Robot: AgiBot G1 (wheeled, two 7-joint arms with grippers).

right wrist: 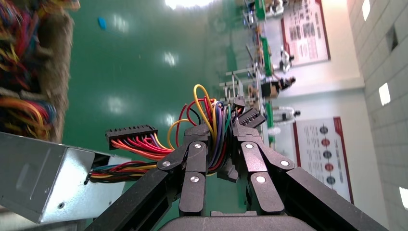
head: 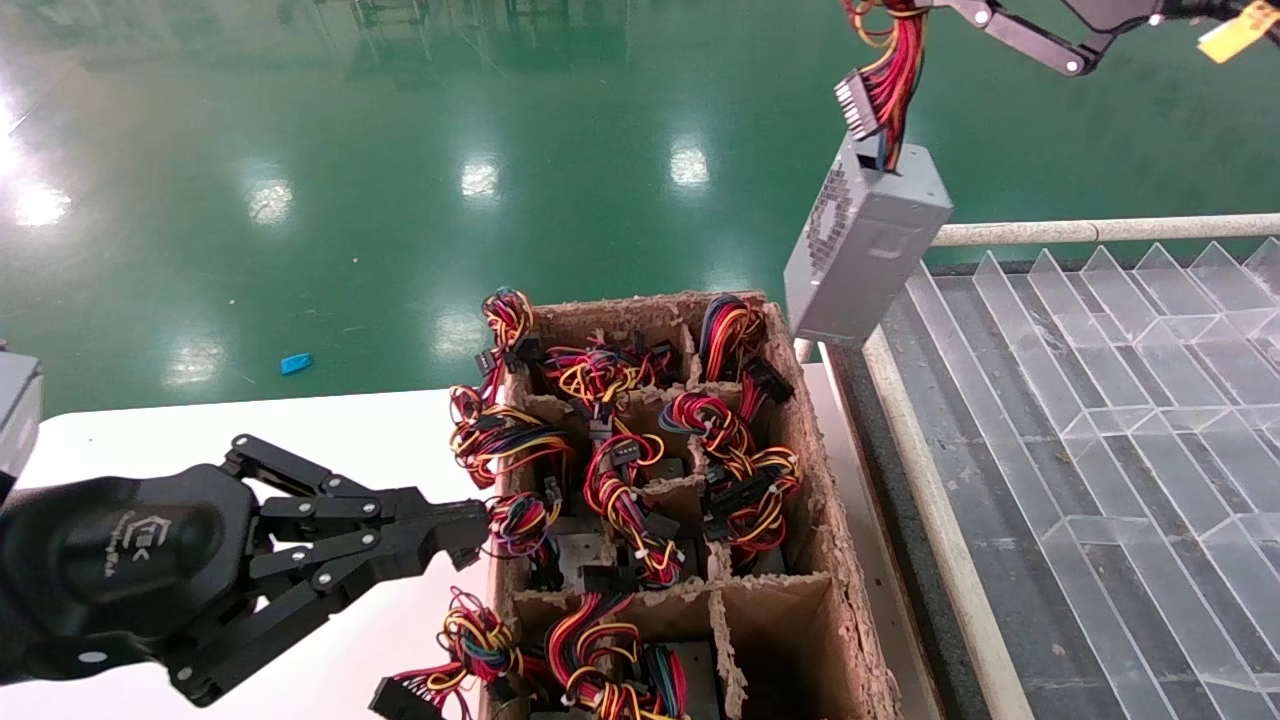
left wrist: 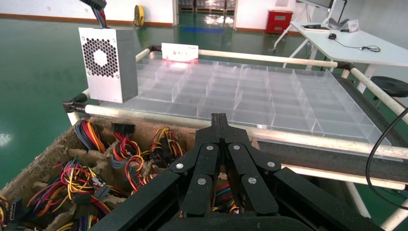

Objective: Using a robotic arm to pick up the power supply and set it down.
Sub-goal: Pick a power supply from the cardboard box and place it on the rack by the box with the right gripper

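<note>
Green floor behind, right gripper [head: 985, 15] at upper right clamps the wire bundle [head: 890, 70], dangling the power supply [head: 865, 245] clear of the box [head: 800, 420]; left gripper [head: 465, 535] sits closed, idle.

Head view: high, looking down on cardboard box [head: 690, 500] and clear tray [head: 1100, 420]. Left wrist view: low and close, over box [left wrist: 57, 159] toward tray [left wrist: 269, 96]. Both show power supply [head: 865, 245] [left wrist: 108, 62]. Right wrist view: close on wire bundle [right wrist: 211, 130].

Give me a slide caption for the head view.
Right hand dangles the power supply by its wires near the clear divider tray.
</note>
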